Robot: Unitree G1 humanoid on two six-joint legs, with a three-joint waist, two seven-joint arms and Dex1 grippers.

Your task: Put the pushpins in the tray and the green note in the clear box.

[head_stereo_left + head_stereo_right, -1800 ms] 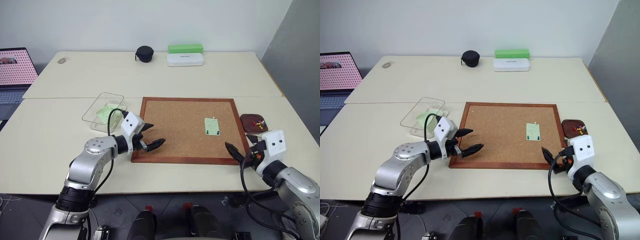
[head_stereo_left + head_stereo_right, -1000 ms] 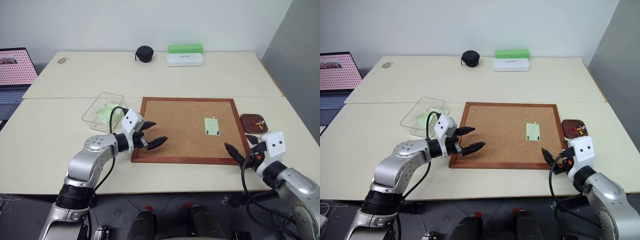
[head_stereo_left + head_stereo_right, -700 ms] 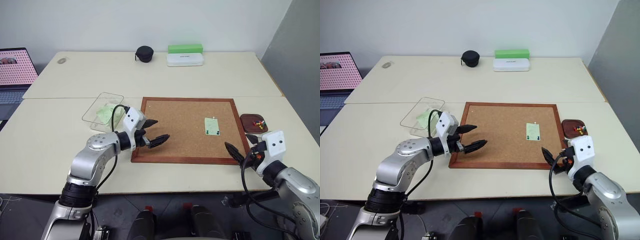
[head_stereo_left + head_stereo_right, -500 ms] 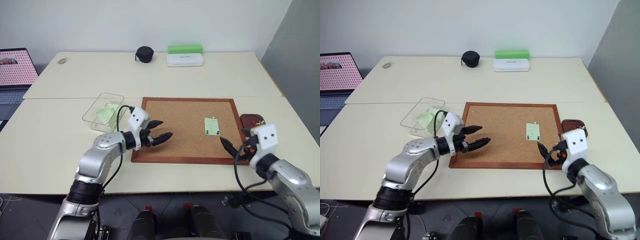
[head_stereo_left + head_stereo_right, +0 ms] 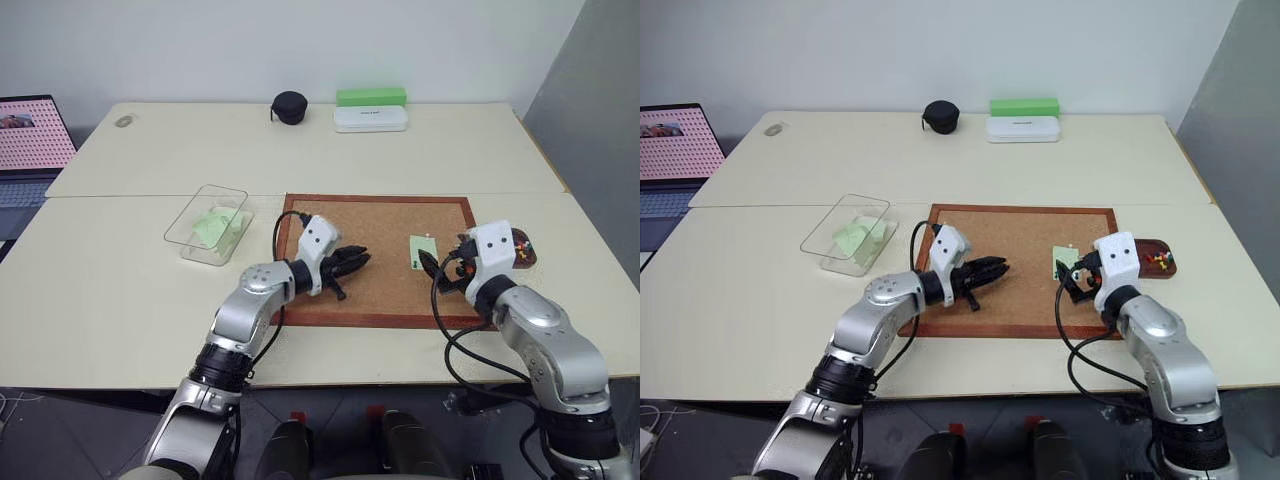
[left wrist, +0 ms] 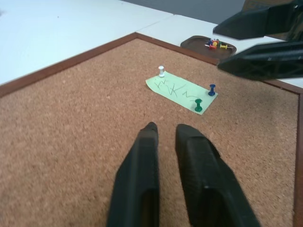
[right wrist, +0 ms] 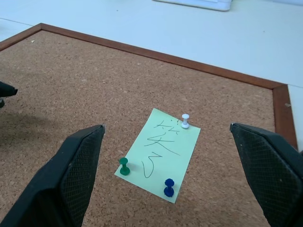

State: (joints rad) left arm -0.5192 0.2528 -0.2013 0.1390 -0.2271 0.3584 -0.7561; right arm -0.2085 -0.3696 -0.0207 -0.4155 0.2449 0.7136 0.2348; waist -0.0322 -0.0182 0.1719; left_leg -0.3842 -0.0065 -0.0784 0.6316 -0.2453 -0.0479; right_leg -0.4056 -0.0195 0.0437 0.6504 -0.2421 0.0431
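Three pushpins (image 7: 185, 121) fix the green note (image 7: 159, 153) to the cork board (image 5: 380, 305): tiny, slick heads, so I'd pinch each head first; paper is flimsy.
Head view: left gripper (image 5: 362, 260) fingers pressed together, empty; tray (image 5: 526, 248) far right, clear box (image 5: 208, 223) left.
Right wrist: right gripper (image 7: 170, 161) fingers spread astride the note, path free.

The cork board (image 7: 85, 90) showed a rough, speckled, matt cork face inside a smooth reddish-brown wood frame. The green note (image 7: 158, 153) was thin matt paper with scribbled ink, and the pushpins (image 7: 185, 121) on it had smooth plastic heads. The right gripper (image 7: 165, 189) had matt black fingers (image 7: 78, 161) with finely textured pads. The clear box (image 5: 208, 222) was glossy transparent plastic. The tabletop (image 5: 100, 290) looked smooth and matt.
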